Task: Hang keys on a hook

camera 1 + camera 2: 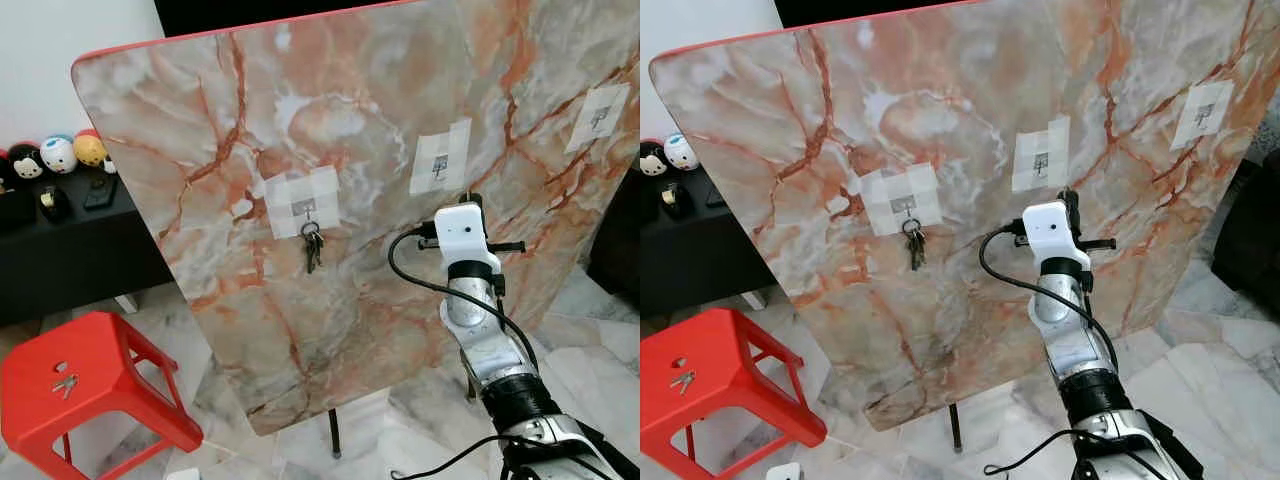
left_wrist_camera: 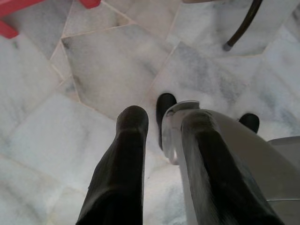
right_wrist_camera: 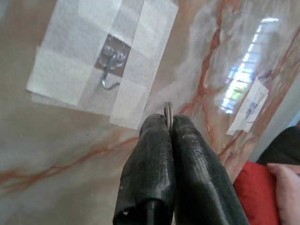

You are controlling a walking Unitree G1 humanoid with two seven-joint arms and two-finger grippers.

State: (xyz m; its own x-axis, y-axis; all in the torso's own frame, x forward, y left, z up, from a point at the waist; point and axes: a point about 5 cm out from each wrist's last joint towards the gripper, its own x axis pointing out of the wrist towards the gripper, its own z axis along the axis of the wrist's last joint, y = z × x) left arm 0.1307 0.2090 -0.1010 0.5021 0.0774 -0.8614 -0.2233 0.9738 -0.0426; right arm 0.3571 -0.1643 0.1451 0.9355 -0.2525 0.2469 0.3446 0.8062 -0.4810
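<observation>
left eye view: stood before a tilted marble board (image 1: 380, 330) carrying three taped hooks. on the leftmost hook (image 1: 303, 211), one bunch of keys (image 1: 311, 246) already hung. just below and a little right of the middle hook (image 1: 440, 165), right gripper (image 1: 474, 200) was raised close to the board, mostly hidden behind its white wrist camera. well left of the board and lower, a red stool (image 1: 90, 380) with another small key set (image 1: 64, 383) lying on its seat.

right eye view: same layout; the right arm reached up from below the middle hook, gripper just under the tape patch, near the board but contact not discernible.

left wrist view: left gripper (image 2: 159, 140) hung idle, pointed down at pale floor tiles (image 2: 93, 70), far below the middle hook; fingers parted slightly with nothing between them.

right wrist view: right gripper's fingers pressed together, pinching a thin metal key ring (image 3: 168, 115) whose rim poked out edge-on between the tips. middle hook (image 3: 110, 75) lay ahead of the fingertips and off to one side, its open curl apart from the ring. beyond it, the third hook (image 3: 251, 111) on its own tape.

judged that the ring had yet to be shifted sideways toward the middle hook and raised above its tip, ring plane turned to face the prong, clearly a job for the right arm.
</observation>
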